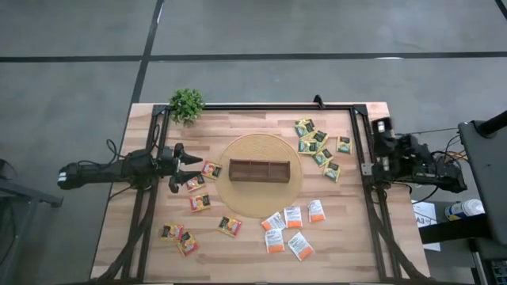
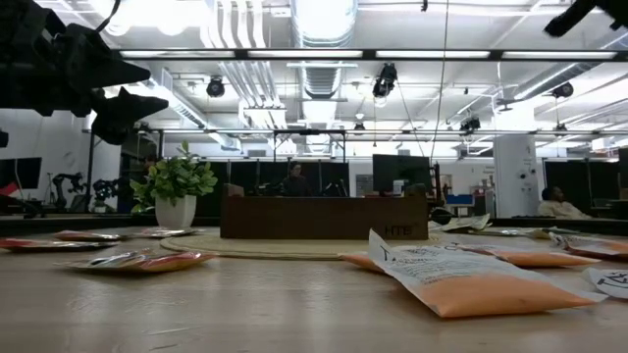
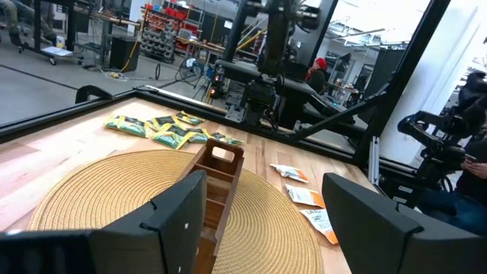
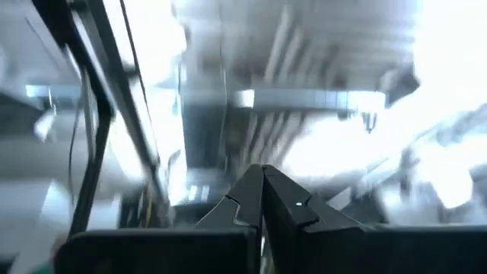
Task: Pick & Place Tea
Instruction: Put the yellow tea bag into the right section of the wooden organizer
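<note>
Many small tea sachets lie flat on the wooden table. The yellow-red-black ones (image 1: 200, 203) are on the left, the white-orange ones (image 1: 293, 216) toward the near edge, and the dark green-yellow ones (image 1: 317, 141) on the far right. The dark-brown divided box (image 1: 259, 169) rests on a round woven mat (image 1: 261, 142). My left gripper (image 1: 190, 170) hovers open above the yellow-red-black sachets, left of the box and pointing toward it (image 3: 221, 171); in the low view it (image 2: 118, 88) hangs well above the table. My right gripper (image 4: 262, 173) is shut, moving at the right edge (image 1: 386, 138) and pointing up at the ceiling.
A small green potted plant (image 1: 187, 104) stands at the far left corner. A black frame (image 1: 360, 142) runs along the table's left, right and far sides. Bare wood shows between the mat and the far edge. People sit in the room beyond the table (image 2: 559, 204).
</note>
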